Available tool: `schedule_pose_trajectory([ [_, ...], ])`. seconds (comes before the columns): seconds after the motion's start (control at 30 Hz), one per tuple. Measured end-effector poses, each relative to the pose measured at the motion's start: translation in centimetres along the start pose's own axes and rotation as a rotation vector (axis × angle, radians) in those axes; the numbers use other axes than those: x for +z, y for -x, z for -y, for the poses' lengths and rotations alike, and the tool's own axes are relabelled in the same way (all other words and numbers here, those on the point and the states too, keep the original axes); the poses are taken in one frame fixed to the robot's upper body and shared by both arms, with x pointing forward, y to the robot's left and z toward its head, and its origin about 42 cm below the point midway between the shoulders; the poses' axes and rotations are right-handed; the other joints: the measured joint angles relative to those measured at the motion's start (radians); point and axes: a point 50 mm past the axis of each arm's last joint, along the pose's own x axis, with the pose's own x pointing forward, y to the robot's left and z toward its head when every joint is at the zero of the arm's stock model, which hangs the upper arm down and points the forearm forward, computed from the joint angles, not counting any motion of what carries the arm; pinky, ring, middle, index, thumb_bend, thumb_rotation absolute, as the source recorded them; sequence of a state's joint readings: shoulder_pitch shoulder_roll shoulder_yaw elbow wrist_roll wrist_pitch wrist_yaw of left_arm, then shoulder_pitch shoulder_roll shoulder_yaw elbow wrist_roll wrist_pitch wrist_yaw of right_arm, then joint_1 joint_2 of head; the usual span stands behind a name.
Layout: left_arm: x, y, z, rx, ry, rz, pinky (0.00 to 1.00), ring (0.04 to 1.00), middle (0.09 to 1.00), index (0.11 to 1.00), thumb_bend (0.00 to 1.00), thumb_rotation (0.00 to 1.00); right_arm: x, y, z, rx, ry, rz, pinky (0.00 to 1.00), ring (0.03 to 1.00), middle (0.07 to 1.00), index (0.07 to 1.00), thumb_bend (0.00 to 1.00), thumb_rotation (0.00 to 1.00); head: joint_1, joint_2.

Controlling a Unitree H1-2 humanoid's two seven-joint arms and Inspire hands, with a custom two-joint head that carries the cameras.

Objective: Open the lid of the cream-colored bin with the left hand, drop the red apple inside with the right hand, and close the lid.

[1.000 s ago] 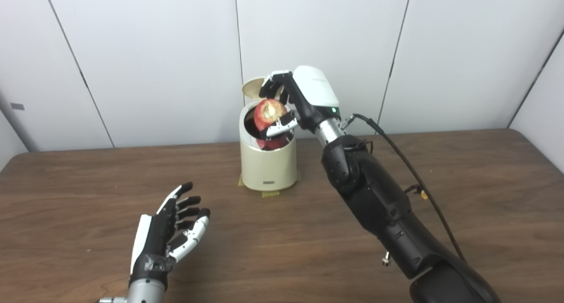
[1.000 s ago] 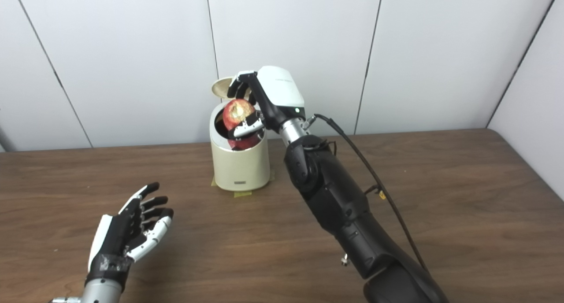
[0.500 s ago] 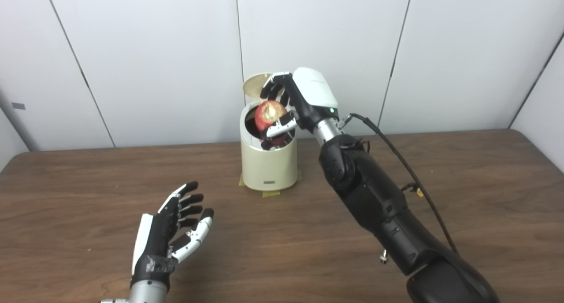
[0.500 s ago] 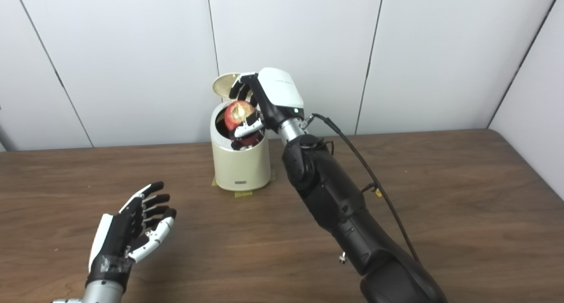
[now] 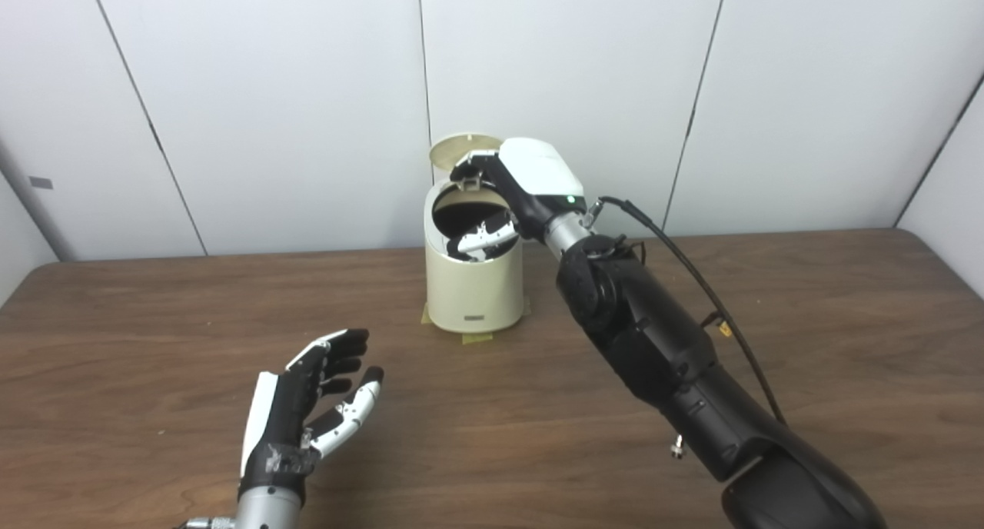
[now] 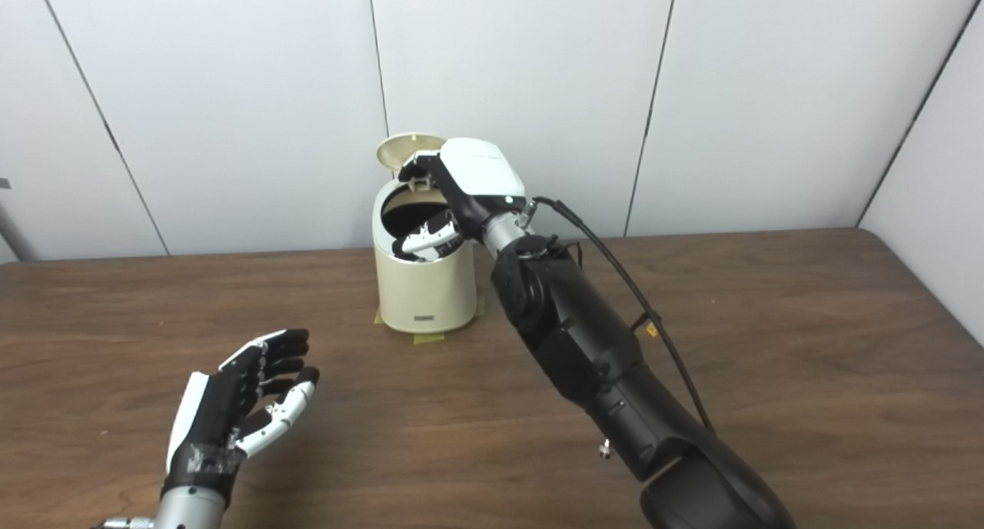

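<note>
Cream bin (image 5: 473, 287) with its lid (image 5: 463, 148) tipped up, right hand (image 5: 507, 198) over the dark mouth
No apple shows from here; the right hand's fingers (image 5: 480, 241) are spread and empty, reaching into the opening. Well apart, near the front of the wooden table (image 5: 846, 344), the left hand (image 5: 307, 406) hovers palm facing right, fingers loosely apart, holding nothing

Right hand (image 5: 503, 198) poised over open cream-colored bin (image 5: 474, 283), fingers spread across dark mouth, holding nothing; lid (image 5: 461, 146) tipped up behind. Apple not visible, possibly inside. Left hand (image 5: 307, 406) part open, palm facing right, above wooden table (image 5: 154, 344).
</note>
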State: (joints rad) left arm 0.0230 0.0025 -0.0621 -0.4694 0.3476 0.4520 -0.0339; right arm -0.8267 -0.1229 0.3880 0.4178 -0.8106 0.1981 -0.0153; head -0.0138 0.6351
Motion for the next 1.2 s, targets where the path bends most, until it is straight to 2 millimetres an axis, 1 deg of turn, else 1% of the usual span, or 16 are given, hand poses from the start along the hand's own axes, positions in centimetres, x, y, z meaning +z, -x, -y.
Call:
schedule_pose_trajectory([
  [0.07, 0.0, 0.0, 0.0, 0.001, 0.0, 0.0, 0.75, 0.787, 0.789, 0.761, 0.39, 0.17, 0.0, 0.0, 0.1, 0.001, 0.0, -0.002, 0.86, 0.88, 0.829, 0.716, 0.89, 0.34, 0.0, -0.002],
  [0.17, 0.0, 0.0, 0.0, 0.001, -0.001, 0.0, 0.73, 0.782, 0.792, 0.762, 0.39, 0.18, 0.1, 0.0, 0.1, -0.002, 0.004, 0.0, 0.83, 0.847, 0.794, 0.699, 0.9, 0.33, -0.002, -0.002],
  [0.23, 0.0, 0.0, 0.0, 0.001, -0.001, 0.0, 0.73, 0.778, 0.788, 0.764, 0.39, 0.19, 0.1, 0.0, 0.1, -0.01, 0.005, 0.005, 0.76, 0.793, 0.743, 0.673, 0.89, 0.29, -0.003, -0.002],
  [0.27, 0.0, 0.0, 0.0, 0.001, -0.001, 0.0, 0.73, 0.778, 0.788, 0.768, 0.39, 0.19, 0.2, 0.0, 0.2, -0.02, 0.001, 0.011, 0.65, 0.701, 0.678, 0.64, 0.85, 0.23, -0.003, -0.002],
  [0.3, 0.0, 0.0, 0.0, 0.001, -0.001, 0.0, 0.73, 0.778, 0.788, 0.77, 0.39, 0.18, 0.1, 0.1, 0.3, -0.033, -0.011, 0.016, 0.53, 0.593, 0.61, 0.553, 0.66, 0.17, -0.003, -0.002],
  [0.33, 0.0, 0.0, 0.0, 0.002, -0.001, 0.0, 0.73, 0.776, 0.789, 0.772, 0.39, 0.18, 0.1, 0.3, 0.6, -0.052, -0.038, 0.021, 0.45, 0.509, 0.53, 0.542, 0.59, 0.09, -0.003, -0.002],
  [0.37, 0.0, 0.0, -0.1, 0.003, -0.001, -0.001, 0.75, 0.784, 0.793, 0.774, 0.39, 0.18, 0.0, 0.4, 0.8, -0.071, -0.059, 0.028, 0.4, 0.448, 0.51, 0.552, 0.55, 0.04, -0.003, -0.002],
  [0.4, -0.1, 0.0, -0.1, 0.004, 0.001, -0.002, 0.76, 0.79, 0.796, 0.778, 0.39, 0.17, 0.0, 0.6, 1.0, -0.089, -0.084, 0.034, 0.37, 0.409, 0.501, 0.558, 0.53, 0.02, -0.003, -0.002],
  [0.43, -0.1, 0.0, -0.1, 0.004, 0.004, -0.002, 0.76, 0.789, 0.795, 0.78, 0.39, 0.16, -0.1, 0.8, 1.4, -0.105, -0.104, 0.036, 0.35, 0.395, 0.494, 0.553, 0.52, 0.01, -0.005, -0.003],
  [0.5, -0.2, 0.0, -0.1, 0.002, 0.006, -0.004, 0.76, 0.786, 0.794, 0.781, 0.38, 0.17, -0.1, 1.0, 2.0, -0.128, -0.12, 0.045, 0.34, 0.381, 0.487, 0.555, 0.51, 0.0, -0.006, -0.003],
  [0.57, -0.2, 0.0, 0.0, 0.0, 0.007, -0.006, 0.73, 0.782, 0.802, 0.789, 0.39, 0.17, -0.1, 1.2, 2.5, -0.143, -0.133, 0.051, 0.35, 0.382, 0.486, 0.541, 0.51, 0.0, -0.009, -0.005],
  [0.63, -0.2, 0.0, 0.0, -0.002, 0.011, -0.007, 0.76, 0.796, 0.805, 0.793, 0.4, 0.18, 0.0, 1.4, 2.9, -0.159, -0.142, 0.059, 0.35, 0.379, 0.485, 0.537, 0.51, 0.0, -0.009, -0.006],
  [0.97, -0.6, -0.2, 0.0, -0.012, 0.015, -0.016, 0.73, 0.775, 0.794, 0.793, 0.4, 0.17, 0.4, 2.4, 3.9, -0.169, -0.146, 0.093, 0.34, 0.375, 0.48, 0.529, 0.51, 0.0, -0.009, -0.009],
  [1.0, -0.6, -0.2, 0.0, -0.012, 0.015, -0.016, 0.74, 0.778, 0.793, 0.795, 0.4, 0.19, 0.4, 2.5, 3.9, -0.166, -0.146, 0.093, 0.34, 0.376, 0.477, 0.528, 0.52, 0.0, -0.009, -0.009],
  [1.13, -0.8, -0.3, -0.2, -0.011, 0.009, -0.021, 0.74, 0.779, 0.792, 0.797, 0.38, 0.2, 0.0, 3.6, 4.6, -0.195, -0.16, 0.093, 0.35, 0.385, 0.492, 0.525, 0.52, 0.0, -0.017, -0.011],
  [1.2, -1.0, -0.7, -0.4, -0.007, 0.005, -0.027, 0.77, 0.796, 0.804, 0.812, 0.36, 0.2, -0.1, 4.5, 5.2, -0.215, -0.169, 0.089, 0.36, 0.391, 0.502, 0.519, 0.52, 0.0, -0.015, -0.012],
])
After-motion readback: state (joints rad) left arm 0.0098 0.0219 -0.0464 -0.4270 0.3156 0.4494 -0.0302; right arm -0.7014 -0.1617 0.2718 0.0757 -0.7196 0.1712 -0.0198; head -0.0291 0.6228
